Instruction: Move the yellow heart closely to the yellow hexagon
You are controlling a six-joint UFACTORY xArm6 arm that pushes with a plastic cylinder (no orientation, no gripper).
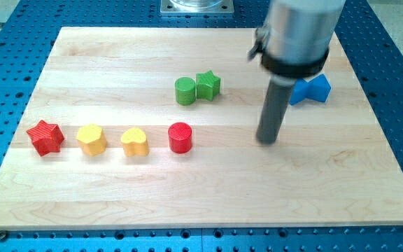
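The yellow heart (135, 141) lies at the lower left of the wooden board. The yellow hexagon (92, 138) lies just to its left, a small gap between them. My tip (267, 140) rests on the board right of centre, well to the right of both yellow blocks and apart from every block. The red cylinder (180, 137) stands between my tip and the yellow heart.
A red star (45, 136) lies left of the yellow hexagon. A green cylinder (185, 91) and a green star (208, 85) touch at the upper middle. Blue blocks (310, 89) sit at the upper right, partly behind the rod. The wooden board (327, 196) lies on a blue perforated table.
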